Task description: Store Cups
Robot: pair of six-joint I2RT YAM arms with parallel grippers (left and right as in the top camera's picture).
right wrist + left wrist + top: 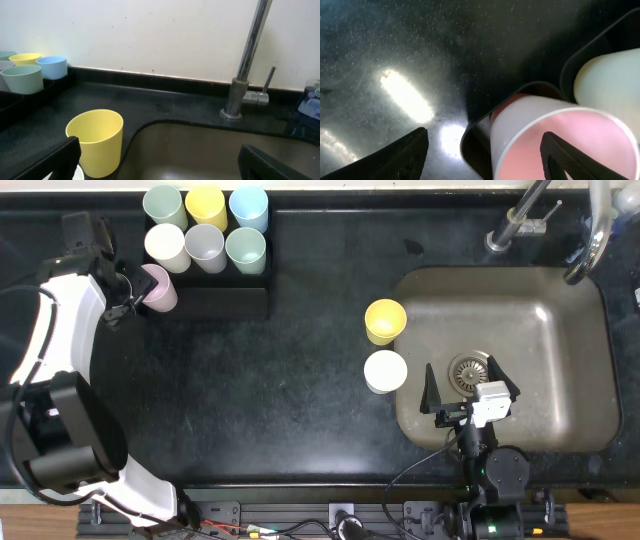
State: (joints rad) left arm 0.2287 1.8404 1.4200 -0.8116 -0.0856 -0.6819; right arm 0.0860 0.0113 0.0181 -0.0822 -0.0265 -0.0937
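Note:
A black cup tray [230, 302] at the back left holds several pastel cups [206, 242]. A pink cup [158, 287] leans at the tray's front left corner, tilted in a slot [470, 137] next to a white cup [612, 80]. My left gripper [125, 290] is open at this pink cup [545, 135], with one finger [580, 160] across its mouth and the other well clear of its wall. A yellow cup [385, 321] and a white cup [385, 371] stand on the counter by the sink's left rim. My right gripper [468, 385] hangs open over the sink, facing the back wall.
The steel sink [560, 330] fills the right side, with a drain [468, 370] below my right gripper. A faucet [247, 65] stands at the back, with a blue bottle [311, 105] to its right. Black counter [300, 400] lies between the tray and the sink.

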